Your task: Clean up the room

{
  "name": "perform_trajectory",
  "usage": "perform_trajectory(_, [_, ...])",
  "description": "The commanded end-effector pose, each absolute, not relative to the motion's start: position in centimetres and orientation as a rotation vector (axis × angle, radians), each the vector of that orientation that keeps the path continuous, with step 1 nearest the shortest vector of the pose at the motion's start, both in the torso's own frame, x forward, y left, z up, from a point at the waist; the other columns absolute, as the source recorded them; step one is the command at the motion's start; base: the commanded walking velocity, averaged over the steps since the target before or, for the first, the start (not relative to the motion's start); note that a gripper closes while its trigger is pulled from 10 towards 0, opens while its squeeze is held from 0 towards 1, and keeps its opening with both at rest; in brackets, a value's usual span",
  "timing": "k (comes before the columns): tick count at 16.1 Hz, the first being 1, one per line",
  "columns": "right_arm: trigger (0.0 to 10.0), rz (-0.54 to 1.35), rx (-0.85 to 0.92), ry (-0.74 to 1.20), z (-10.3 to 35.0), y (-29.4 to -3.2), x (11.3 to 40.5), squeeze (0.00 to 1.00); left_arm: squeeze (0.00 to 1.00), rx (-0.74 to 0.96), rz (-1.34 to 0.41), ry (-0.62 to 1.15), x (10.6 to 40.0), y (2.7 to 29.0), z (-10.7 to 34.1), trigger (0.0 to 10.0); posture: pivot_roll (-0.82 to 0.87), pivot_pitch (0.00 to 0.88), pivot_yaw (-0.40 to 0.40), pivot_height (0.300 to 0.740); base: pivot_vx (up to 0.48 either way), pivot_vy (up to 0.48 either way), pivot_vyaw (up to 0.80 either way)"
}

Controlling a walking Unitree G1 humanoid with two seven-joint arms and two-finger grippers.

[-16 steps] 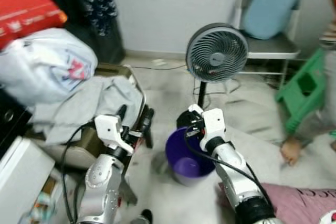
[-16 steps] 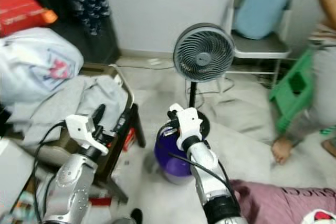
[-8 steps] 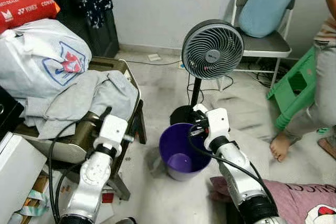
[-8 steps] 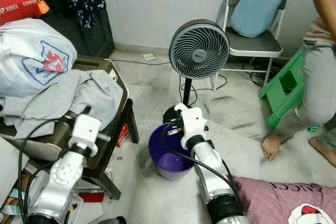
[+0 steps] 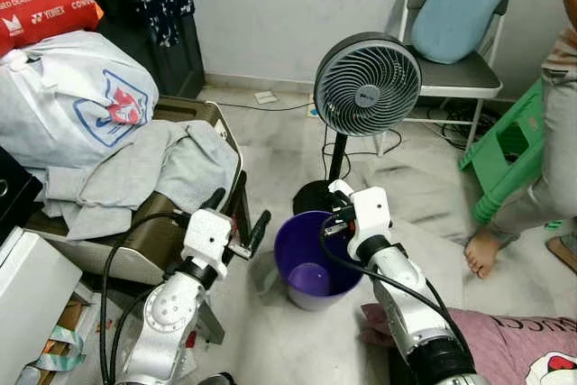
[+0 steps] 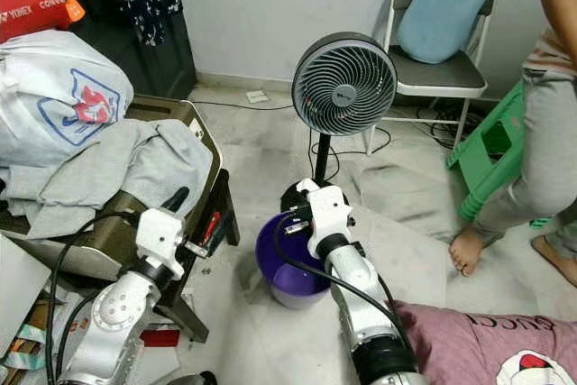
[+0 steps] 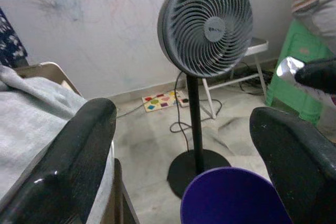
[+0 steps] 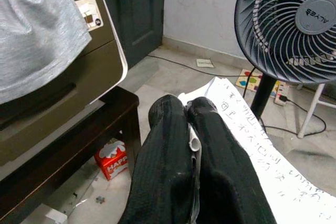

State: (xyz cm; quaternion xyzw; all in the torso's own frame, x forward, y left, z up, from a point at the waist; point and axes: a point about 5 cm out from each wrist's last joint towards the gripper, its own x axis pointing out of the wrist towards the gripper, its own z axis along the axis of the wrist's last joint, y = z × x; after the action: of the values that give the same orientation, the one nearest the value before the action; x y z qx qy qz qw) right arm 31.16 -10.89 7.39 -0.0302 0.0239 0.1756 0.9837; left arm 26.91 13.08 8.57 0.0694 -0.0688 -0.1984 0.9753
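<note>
While my right gripper (image 8: 191,145) pinches a white sheet of paper with writing (image 8: 247,135) over the far rim of the round purple plastic bin (image 5: 317,259) on the floor, I think the next move is to let go so it drops in. My left gripper (image 5: 236,225) is spread wide and holds nothing. A grey standing fan (image 5: 365,87) stands just behind the bin, and a low dark table heaped with grey clothes (image 5: 135,169) sits close by my left arm.
</note>
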Motion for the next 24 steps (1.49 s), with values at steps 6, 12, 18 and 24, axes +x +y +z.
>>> perform_trajectory(6, [10.0, 0.302, -0.054, 0.058, 7.3, -11.3, 31.1, 0.00, 0.00, 0.051, -0.258, -0.129, 26.7, 14.0, 9.5, 10.0, 0.03, 0.126, -0.021, 0.740, 0.000, 0.000, 0.21])
perform_trajectory(12, [10.0, 0.143, 0.001, 0.060, 7.8, -13.4, 30.2, 0.00, 0.00, -0.027, -0.330, -0.064, 25.1, 13.0, 9.1, 10.0, 0.05, 0.130, -0.026, 0.740, 0.000, 0.000, 0.00])
perform_trajectory(18, [10.0, 0.067, 0.155, 0.119, 7.9, -13.0, 27.8, 0.00, 0.00, -0.041, -0.324, -0.050, 25.4, 13.1, 9.2, 10.0, 0.02, 0.134, -0.016, 0.740, 0.000, 0.000, 0.00])
perform_trajectory(24, [10.0, 0.110, 0.166, 0.146, 7.4, -13.2, 26.8, 0.00, 0.00, -0.046, -0.288, -0.047, 25.7, 13.4, 9.2, 10.0, 0.01, 0.135, -0.012, 0.740, 0.000, 0.000, 0.00])
